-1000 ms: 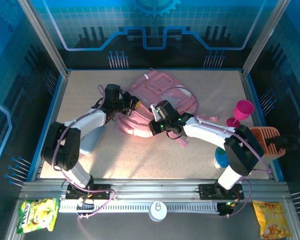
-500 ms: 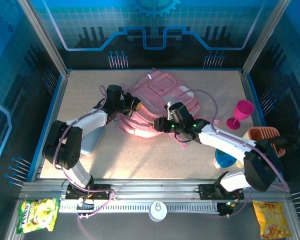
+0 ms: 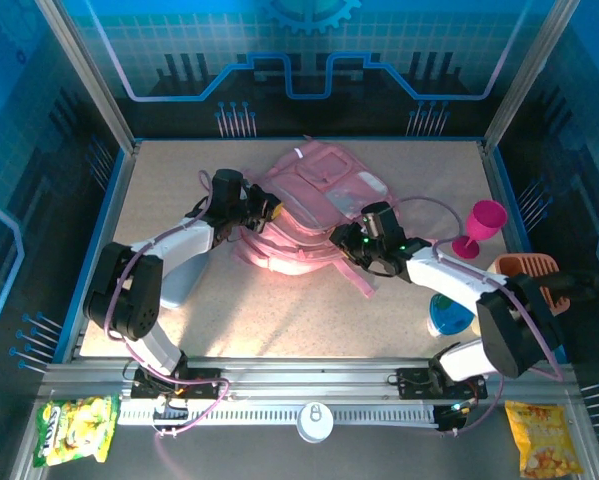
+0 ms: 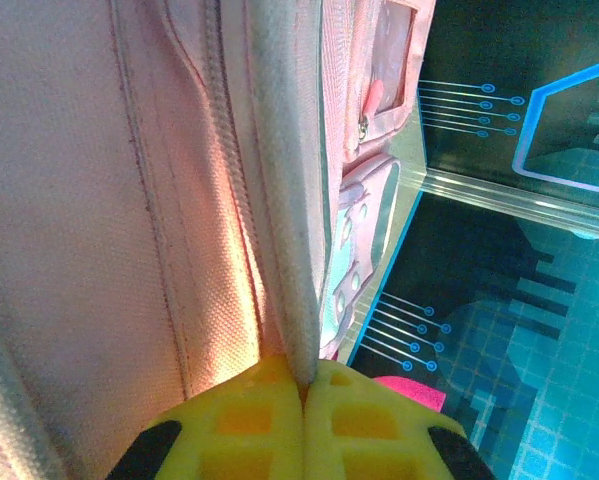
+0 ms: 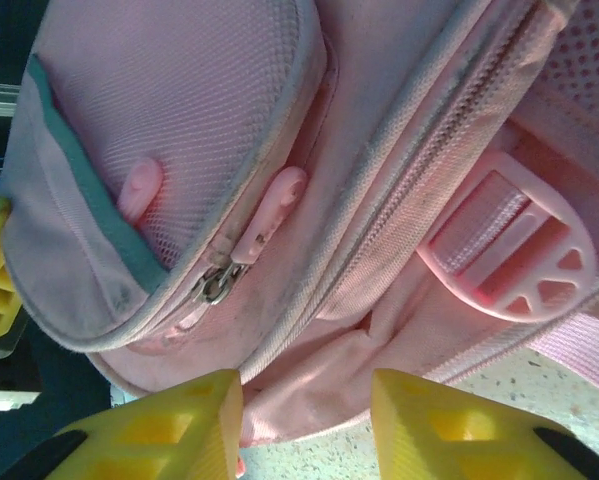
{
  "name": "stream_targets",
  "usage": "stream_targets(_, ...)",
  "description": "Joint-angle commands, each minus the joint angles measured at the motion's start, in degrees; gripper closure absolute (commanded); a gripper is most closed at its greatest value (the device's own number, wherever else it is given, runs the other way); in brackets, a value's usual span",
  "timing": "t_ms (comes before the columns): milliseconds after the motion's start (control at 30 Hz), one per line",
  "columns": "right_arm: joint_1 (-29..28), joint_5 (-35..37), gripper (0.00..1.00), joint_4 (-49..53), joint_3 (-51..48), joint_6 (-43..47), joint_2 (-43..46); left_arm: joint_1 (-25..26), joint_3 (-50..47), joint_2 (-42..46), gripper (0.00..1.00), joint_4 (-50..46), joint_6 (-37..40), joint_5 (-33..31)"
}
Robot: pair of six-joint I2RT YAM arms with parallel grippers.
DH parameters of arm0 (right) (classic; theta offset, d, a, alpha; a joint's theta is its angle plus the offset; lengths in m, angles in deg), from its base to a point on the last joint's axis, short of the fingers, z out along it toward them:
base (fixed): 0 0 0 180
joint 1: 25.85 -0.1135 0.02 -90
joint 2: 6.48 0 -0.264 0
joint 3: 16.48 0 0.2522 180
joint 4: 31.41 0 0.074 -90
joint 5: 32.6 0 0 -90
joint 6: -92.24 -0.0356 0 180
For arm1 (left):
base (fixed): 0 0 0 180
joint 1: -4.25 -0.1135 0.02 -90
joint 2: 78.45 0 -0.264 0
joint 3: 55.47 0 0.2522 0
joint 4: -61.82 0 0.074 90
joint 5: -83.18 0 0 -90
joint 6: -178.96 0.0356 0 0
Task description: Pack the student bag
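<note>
The student bag (image 3: 314, 195), a soft pink backpack, lies in the middle of the table. My left gripper (image 3: 270, 212) is at its left side. In the left wrist view its yellow fingertips (image 4: 304, 378) are shut on the bag's pale trim edge (image 4: 284, 200). My right gripper (image 3: 345, 240) is at the bag's near right edge. In the right wrist view it (image 5: 304, 405) stands open, its fingers (image 5: 184, 425) apart. A loose fold of the bag (image 5: 349, 360) lies between them, unpinched. A zip pocket with pink pullers (image 5: 269, 210) sits just beyond.
A magenta goblet (image 3: 482, 226) stands at the right. An orange holder (image 3: 527, 276) and a blue disc (image 3: 449, 316) lie near the right edge. A grey-blue pouch (image 3: 183, 272) lies under the left arm. Snack packets (image 3: 77, 428) (image 3: 544, 438) rest outside the front rail.
My right gripper has let go, opened and slid right along the bag's near edge. The left gripper keeps its hold in the same place.
</note>
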Motion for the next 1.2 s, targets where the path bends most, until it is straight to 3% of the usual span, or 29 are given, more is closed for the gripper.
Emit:
stream_targets(0, 0.4, -2.6, 0.64, -4.5, 2.0, -5.2, -3.1, 0.6, -0.5, 3.0, 1.0, 2.9, -0.6, 0.3)
stream_targets(400, 0.4, -4.4, 0.7, -10.0, 4.3, -5.2, -9.0, 0.8, -1.2, 4.6, 1.0, 1.3, 0.3, -0.7)
stream_targets(533, 0.6, -3.2, 0.82, -9.6, 4.5, -4.1, -9.5, 0.8, -1.3, 5.9, 0.82, -1.8, 3.1, -2.2)
stream_targets(633, 0.6, -1.7, 0.88, -8.5, 4.5, -2.2, -8.7, 0.8, 0.0, 7.4, 0.6, -9.4, 10.3, -4.3)
stream_targets(700, 0.7, -1.2, 0.89, -8.5, 4.6, -0.9, -7.8, 0.8, -0.2, 8.9, 0.53, -13.7, 15.3, -6.2)
stream_targets(900, 1.3, -2.3, 0.91, -10.1, 6.5, 1.9, -5.7, 3.0, -2.7, 14.8, 0.46, -22.3, 26.2, -12.4)
stream_targets(1033, 1.8, -3.9, 0.91, -11.1, 6.7, 1.7, -5.5, 8.6, -1.5, 16.3, 0.45, -28.0, 33.9, -17.2)
stream_targets(1167, 1.9, -4.7, 0.91, -11.8, 6.8, 1.4, -5.5, 14.0, 0.1, 14.6, 0.45, -30.8, 38.7, -17.8)
